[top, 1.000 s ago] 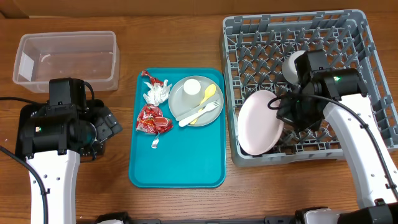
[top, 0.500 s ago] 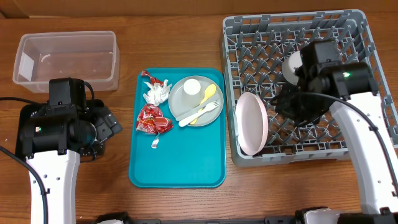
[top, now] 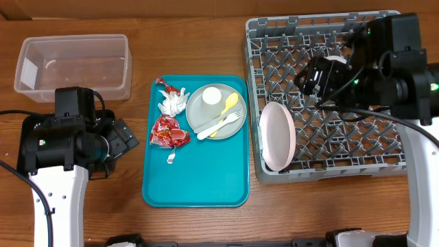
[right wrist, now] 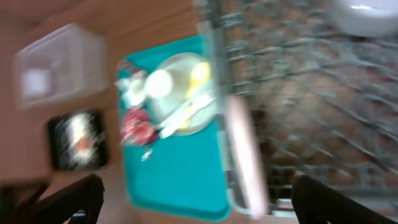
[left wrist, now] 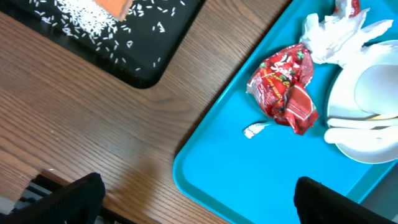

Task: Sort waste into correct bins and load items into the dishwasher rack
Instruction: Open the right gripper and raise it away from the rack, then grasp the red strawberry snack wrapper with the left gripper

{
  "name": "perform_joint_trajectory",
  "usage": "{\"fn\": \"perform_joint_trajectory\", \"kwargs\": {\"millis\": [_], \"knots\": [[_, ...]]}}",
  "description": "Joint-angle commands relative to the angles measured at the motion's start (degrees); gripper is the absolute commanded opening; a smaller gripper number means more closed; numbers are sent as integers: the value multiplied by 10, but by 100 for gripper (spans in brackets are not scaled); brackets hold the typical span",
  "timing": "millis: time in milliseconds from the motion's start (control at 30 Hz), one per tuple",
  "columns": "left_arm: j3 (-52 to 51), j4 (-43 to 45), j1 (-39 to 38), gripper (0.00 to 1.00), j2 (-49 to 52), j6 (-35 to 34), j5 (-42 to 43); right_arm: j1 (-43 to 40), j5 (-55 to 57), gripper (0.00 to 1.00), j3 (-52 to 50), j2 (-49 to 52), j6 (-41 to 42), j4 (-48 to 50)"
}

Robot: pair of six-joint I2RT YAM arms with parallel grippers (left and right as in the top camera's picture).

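The white plate (top: pixel 278 136) is shown set on edge at the left side of the dishwasher rack (top: pixel 384 163), the white bowl (right wrist: pixel 367 11) is lodged farther back, and rice (left wrist: pixel 81 22) with an orange cube (left wrist: pixel 115 5) is held in the black tray (left wrist: pixel 149 62). The grey plate (top: pixel 199 113), cup (top: pixel 211 95), spoon (top: pixel 231 103), fork (top: pixel 221 125), red wrappers (top: pixel 169 132) and napkin (top: pixel 173 103) are not yet cleared from the teal tray (top: pixel 199 185). Both the left pincer (left wrist: pixel 199 199) and the right pincer (right wrist: pixel 199 199) are shown released and empty.

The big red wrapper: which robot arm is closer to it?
Left. The left gripper hovers just left of the big red wrapper, off the teal tray; the right gripper is far right, above the dishwasher rack.
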Motion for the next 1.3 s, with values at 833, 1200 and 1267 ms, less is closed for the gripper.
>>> {"fn": "perform_joint_trajectory", "kwargs": {"millis": [833, 1200, 1267], "knots": [[-5, 49, -16, 100, 146, 112, 88, 49, -35, 100, 13, 49, -28, 167], [-5, 73, -157, 100, 157, 133, 37, -83, -35, 100, 12, 49, -29, 168], [-6, 83, -181, 100, 166, 135, 45, -87, -35, 100, 12, 49, -29, 168]]}}
